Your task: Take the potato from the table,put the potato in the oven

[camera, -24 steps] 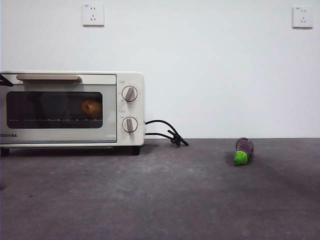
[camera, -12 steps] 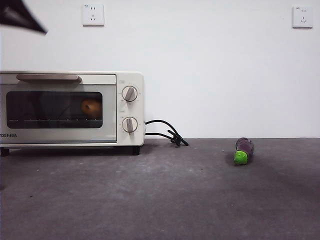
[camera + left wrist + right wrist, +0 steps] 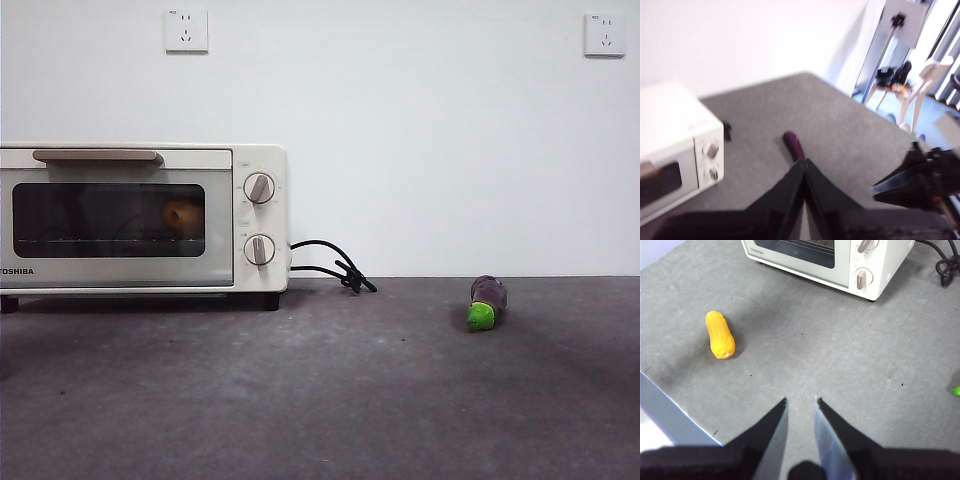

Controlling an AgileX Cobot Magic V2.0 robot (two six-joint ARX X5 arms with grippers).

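The potato (image 3: 183,216) shows as an orange-tan shape behind the dark glass of the cream-white oven (image 3: 140,215), whose door is closed. The oven stands at the table's (image 3: 330,390) back left. My left gripper (image 3: 804,163) is shut and empty, raised high above the table in front of the oven (image 3: 675,145). My right gripper (image 3: 801,401) hangs over bare table in front of the oven (image 3: 840,260), jaws slightly apart with nothing between them. Neither gripper appears in the front view.
A small purple eggplant (image 3: 487,301) with a green cap lies at the right, also seen from the left wrist (image 3: 794,144). A yellow corn cob (image 3: 720,334) lies near the table's front-left edge. The oven's black cord (image 3: 335,266) trails to its right.
The black arm tip beside the oven's upper left a second ago rose to the top corner and has now left the front view. The potato, oven and eggplant have not moved.
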